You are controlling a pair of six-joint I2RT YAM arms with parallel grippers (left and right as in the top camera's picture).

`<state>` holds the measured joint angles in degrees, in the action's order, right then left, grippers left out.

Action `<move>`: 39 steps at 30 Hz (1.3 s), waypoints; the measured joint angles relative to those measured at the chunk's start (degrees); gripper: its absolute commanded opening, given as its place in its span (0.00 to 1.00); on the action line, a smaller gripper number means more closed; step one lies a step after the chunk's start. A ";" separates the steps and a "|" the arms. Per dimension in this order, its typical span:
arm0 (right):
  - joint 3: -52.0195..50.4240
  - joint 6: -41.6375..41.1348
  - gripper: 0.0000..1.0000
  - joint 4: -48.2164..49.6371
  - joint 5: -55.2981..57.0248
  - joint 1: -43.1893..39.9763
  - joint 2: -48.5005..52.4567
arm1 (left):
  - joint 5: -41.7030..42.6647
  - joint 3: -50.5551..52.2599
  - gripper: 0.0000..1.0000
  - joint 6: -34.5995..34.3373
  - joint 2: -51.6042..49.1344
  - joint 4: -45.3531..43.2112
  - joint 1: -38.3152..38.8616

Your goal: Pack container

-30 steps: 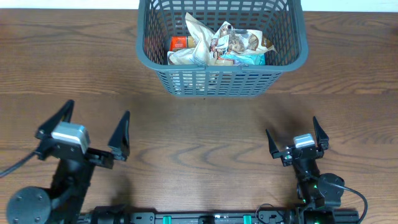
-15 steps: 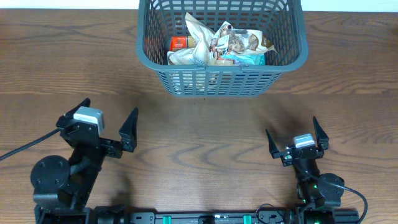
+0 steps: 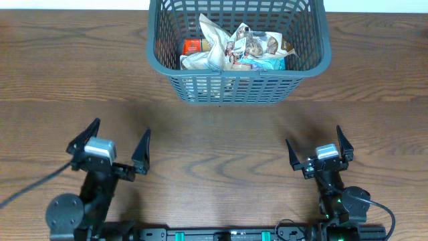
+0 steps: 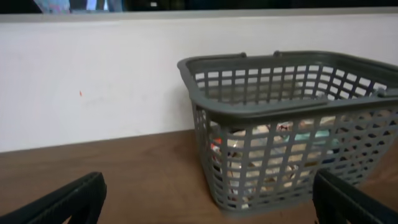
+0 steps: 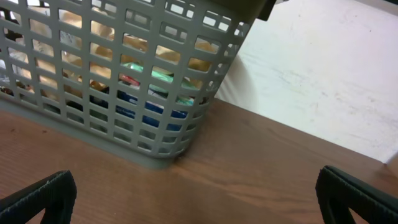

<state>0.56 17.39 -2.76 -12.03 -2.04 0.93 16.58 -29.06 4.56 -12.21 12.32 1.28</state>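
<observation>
The dark grey lattice container (image 3: 321,47) stands at the far middle of the table and holds several snack packets (image 3: 234,47), among them a small orange one at the left. It also shows in the left wrist view (image 4: 249,112) and the right wrist view (image 5: 93,93). My left gripper (image 3: 114,146) is open and empty near the front left edge. My right gripper (image 3: 319,148) is open and empty near the front right edge. Both are well short of the container.
The brown wooden table (image 3: 214,134) lies bare between the grippers and the container. A white wall (image 4: 93,81) stands behind the table's far edge.
My left arm has come down and turned to face straight ahead, its gripper still open. The right arm and the container have not moved.
</observation>
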 measured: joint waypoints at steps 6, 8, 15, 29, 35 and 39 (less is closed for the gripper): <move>0.00 0.00 0.99 0.02 0.00 0.00 0.02 | -0.02 7.04 0.99 0.00 4.68 -0.68 -0.04; 0.00 0.00 0.99 0.02 0.00 0.00 0.02 | 0.00 8.83 0.99 0.00 5.57 -0.81 -0.04; 0.00 0.00 0.99 0.00 0.00 0.00 0.02 | 0.00 14.73 0.99 0.00 9.94 -4.76 -0.04; 0.00 0.00 0.99 0.00 0.00 0.00 0.02 | 0.00 23.41 0.99 0.00 11.58 -10.88 -0.04; 0.00 0.00 0.99 0.02 0.00 0.00 0.02 | -0.28 24.39 0.99 0.26 11.58 -11.19 -0.04; 0.00 0.00 0.99 0.00 0.00 0.00 0.02 | -0.46 26.40 0.99 0.42 11.58 -11.19 -0.04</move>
<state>0.56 17.39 -2.76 -12.03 -2.04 0.95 16.12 -2.66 4.97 -0.62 1.13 1.23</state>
